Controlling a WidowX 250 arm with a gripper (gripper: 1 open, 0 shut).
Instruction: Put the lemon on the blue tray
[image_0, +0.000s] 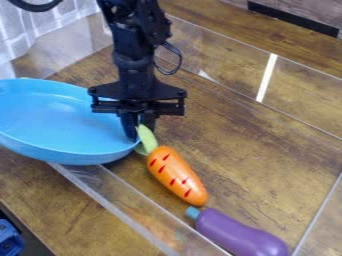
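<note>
At the left of the frame we see the blue tray (47, 125), a smooth, bright sky blue all over, slightly darker along its near rim. Above its right edge we see the black gripper (139, 120) on a black arm. Lower centre we find a carrot (178, 177), vivid orange with a few thin darker lines across it and a pale yellow-green leafy top. At the lower right we see an eggplant (243, 237), glossy purple with a light teal cap. Under everything we see the table (281, 130), brown wood with darker grain streaks and white glare.
</note>
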